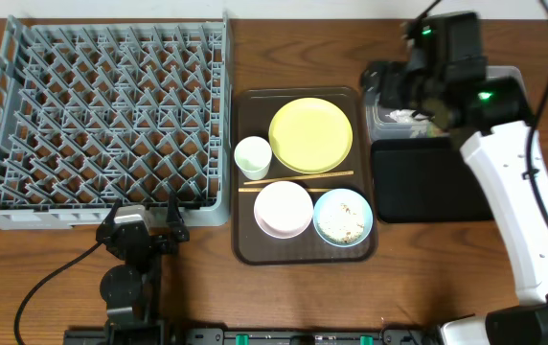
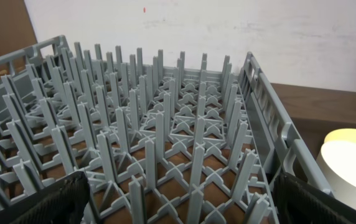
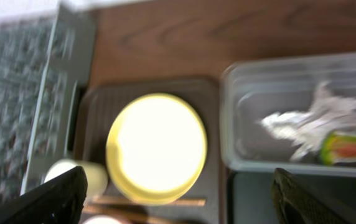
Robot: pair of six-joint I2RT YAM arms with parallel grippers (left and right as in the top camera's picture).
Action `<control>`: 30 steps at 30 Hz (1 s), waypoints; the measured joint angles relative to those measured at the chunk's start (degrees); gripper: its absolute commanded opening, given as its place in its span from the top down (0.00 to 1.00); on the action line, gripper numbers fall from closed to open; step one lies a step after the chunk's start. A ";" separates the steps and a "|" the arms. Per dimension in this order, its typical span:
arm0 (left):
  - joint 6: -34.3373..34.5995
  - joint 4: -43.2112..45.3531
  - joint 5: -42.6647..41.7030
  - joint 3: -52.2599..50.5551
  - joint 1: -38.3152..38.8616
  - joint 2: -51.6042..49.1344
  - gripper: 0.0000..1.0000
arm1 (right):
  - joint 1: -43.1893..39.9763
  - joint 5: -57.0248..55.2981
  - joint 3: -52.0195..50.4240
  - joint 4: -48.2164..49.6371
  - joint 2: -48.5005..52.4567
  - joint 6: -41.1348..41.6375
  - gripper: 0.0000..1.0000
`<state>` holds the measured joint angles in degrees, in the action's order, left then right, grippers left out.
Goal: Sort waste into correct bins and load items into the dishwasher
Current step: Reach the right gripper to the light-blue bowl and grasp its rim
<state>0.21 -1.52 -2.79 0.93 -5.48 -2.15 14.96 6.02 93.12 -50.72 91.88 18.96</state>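
The right arm (image 1: 513,192), along the frame's right edge, has a smooth white shell. Its upper joints are black blocks with two small green lights (image 1: 486,95). The left arm (image 1: 130,254), at lower left, is all black and trails a thin black cable (image 1: 42,286). The fingers (image 2: 53,202) are black and rough-textured.

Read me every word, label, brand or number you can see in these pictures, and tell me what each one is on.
No text can be read in any view.
On the snack wrapper in the clear tub: green and orange print, too blurred to read.
On the dish rack and the plate: no markings show.
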 measured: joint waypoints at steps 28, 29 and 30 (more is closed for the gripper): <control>0.00 -0.02 0.00 0.00 0.00 0.00 0.05 | 20.48 0.00 -21.53 -8.26 0.00 -5.33 0.47; 0.00 -0.02 0.00 0.00 0.00 0.00 0.05 | 21.38 0.20 -22.23 -8.70 0.00 -6.34 0.46; 0.00 0.00 0.00 0.00 0.00 0.00 0.05 | 22.34 0.31 -22.88 -8.94 0.00 -7.45 0.46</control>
<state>0.21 -1.52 -2.79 0.93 -5.48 -2.15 37.30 6.33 70.24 -59.66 91.88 11.51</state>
